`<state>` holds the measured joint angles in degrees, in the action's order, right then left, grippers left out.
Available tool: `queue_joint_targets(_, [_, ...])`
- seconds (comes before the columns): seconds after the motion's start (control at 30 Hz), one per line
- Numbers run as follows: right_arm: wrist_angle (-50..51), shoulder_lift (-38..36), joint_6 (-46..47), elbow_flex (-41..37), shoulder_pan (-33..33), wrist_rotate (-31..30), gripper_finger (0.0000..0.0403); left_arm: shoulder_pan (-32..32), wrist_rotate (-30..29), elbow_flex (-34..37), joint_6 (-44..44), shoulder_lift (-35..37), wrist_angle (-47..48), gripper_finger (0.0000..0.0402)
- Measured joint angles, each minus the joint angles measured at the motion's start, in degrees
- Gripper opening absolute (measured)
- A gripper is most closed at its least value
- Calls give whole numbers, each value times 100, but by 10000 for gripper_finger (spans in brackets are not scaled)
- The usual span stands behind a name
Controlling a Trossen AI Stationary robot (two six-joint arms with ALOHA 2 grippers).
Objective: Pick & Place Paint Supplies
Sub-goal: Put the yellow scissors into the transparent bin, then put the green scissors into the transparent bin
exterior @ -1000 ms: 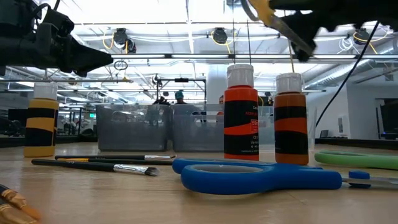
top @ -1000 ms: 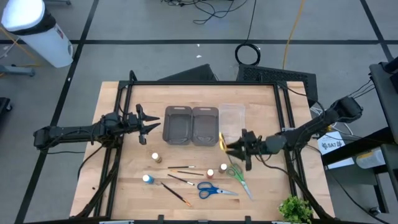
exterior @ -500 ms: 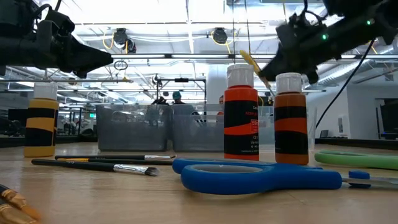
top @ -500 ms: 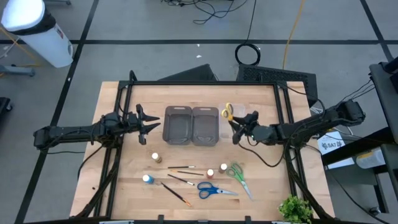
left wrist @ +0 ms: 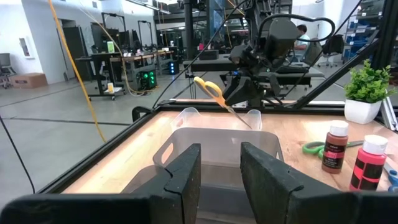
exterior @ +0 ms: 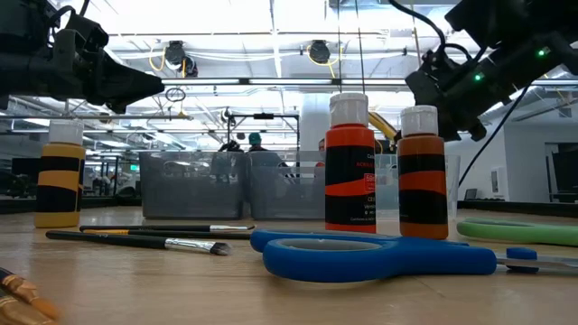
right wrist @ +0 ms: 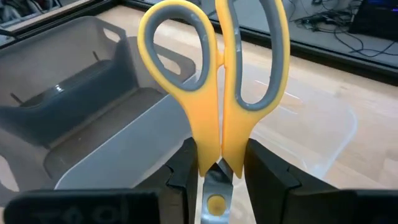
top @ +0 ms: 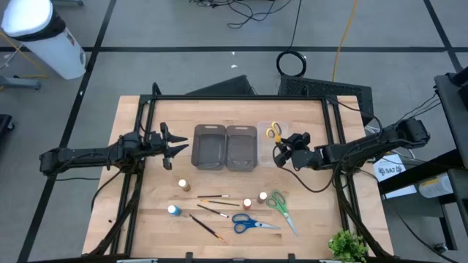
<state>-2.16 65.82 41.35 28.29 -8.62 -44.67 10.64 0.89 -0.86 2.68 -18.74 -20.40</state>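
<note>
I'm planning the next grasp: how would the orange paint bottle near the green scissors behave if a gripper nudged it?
The orange paint bottle stands upright, tall and narrow on a small base, so a high nudge would probably tip it. It looks round, so once down it may roll. Its small size suggests it is light and would slide easily on the table.

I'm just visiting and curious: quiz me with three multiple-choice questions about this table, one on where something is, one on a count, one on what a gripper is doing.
1. Where are the yellow scissors?
A. above the clear tray
B. flat on the wood beside the blue scissors
C. inside a grey tray

2. How many pairs of scissors lie on the tabletop?
A. one
B. two
C. four

3. What is the right gripper doing?
A. hanging empty
B. gripping a brush
C. clamping the yellow scissors

Answers: 1 A, the high view shows them over the clear tray. 2 B, only the blue and the green scissors lie there. 3 C, the right wrist view shows fingers pinching the scissors near their pivot.
</note>
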Motion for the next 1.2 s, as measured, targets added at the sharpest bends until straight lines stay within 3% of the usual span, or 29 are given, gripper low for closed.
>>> queue_joint_targets(0.1, [33, 0, 1, 0, 57, 181, 99, 0, 0, 0, 2, 1, 1, 124])
queue_joint_targets(0.3, [28, 0, -8, 0, 160, 539, 211, 2, 0, 0, 1, 2, 2, 124])
queue_joint_targets(0.43, [29, 0, -82, -2, 226, 571, 253, 0, 0, 0, 0, 2, 3, 124])
queue_joint_targets(0.63, [-168, 0, -521, -4, 229, 579, 267, 1, 0, 0, 2, 2, 4, 124])
queue_joint_targets(0.8, [-1118, 0, -1344, -4, 207, 796, 257, 0, -2, 0, 89, 2, 2, 124])
queue_joint_targets(0.93, [-2271, 0, -2112, -7, 207, 1770, 249, 1, -2, 0, 235, 0, 3, 124])
queue_joint_targets(1.07, [-3239, 0, -2675, -7, 205, 3494, 247, 2, -2, 0, 10, 0, 15, 124])
queue_joint_targets(1.2, [-3794, 115, -2434, -4, 110, 4897, 246, 0, -2, 0, 22, 2, -43, 124])
